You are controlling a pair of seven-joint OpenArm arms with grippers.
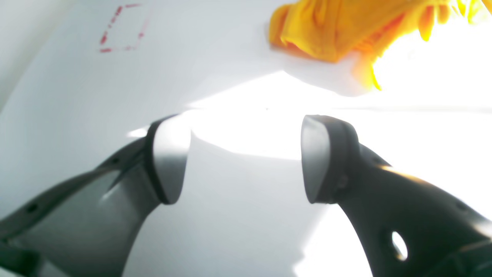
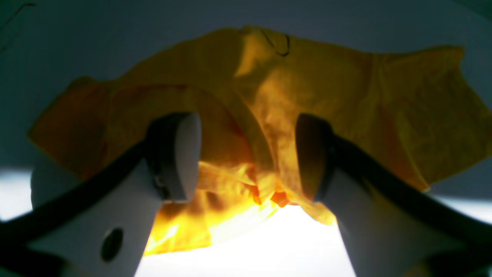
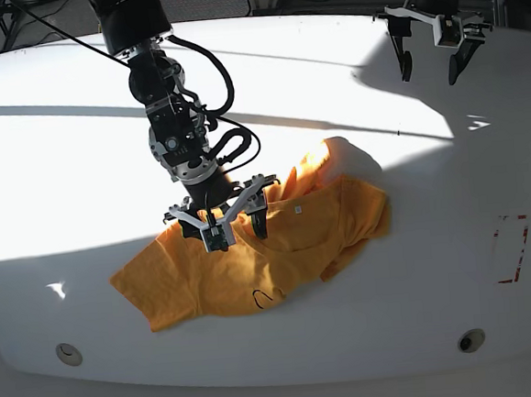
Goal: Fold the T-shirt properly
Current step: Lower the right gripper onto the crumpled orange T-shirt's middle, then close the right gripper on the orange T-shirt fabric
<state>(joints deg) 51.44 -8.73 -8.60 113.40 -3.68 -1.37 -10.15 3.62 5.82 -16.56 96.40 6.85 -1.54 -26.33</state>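
Note:
The orange-yellow T-shirt (image 3: pixel 288 247) lies crumpled on the white table (image 3: pixel 79 167), with its black line drawing (image 3: pixel 266 297) near the front and its white neck tag (image 3: pixel 297 209) facing up. My right gripper (image 3: pixel 223 222) is open and raised well over the shirt's left-middle. In the right wrist view its fingers (image 2: pixel 177 157) straddle a raised fold of the T-shirt (image 2: pixel 346 100), and the drawing (image 2: pixel 278 42) shows beyond. My left gripper (image 3: pixel 430 64) is open and empty, raised at the table's far right. In the left wrist view the left gripper (image 1: pixel 246 157) is far from the T-shirt (image 1: pixel 330 27).
A red dashed square (image 3: pixel 511 248) is marked on the table to the right of the shirt; it also shows in the left wrist view (image 1: pixel 121 29). Two round holes (image 3: pixel 69 353) (image 3: pixel 471 340) sit near the table's front edge. Cables lie along the back.

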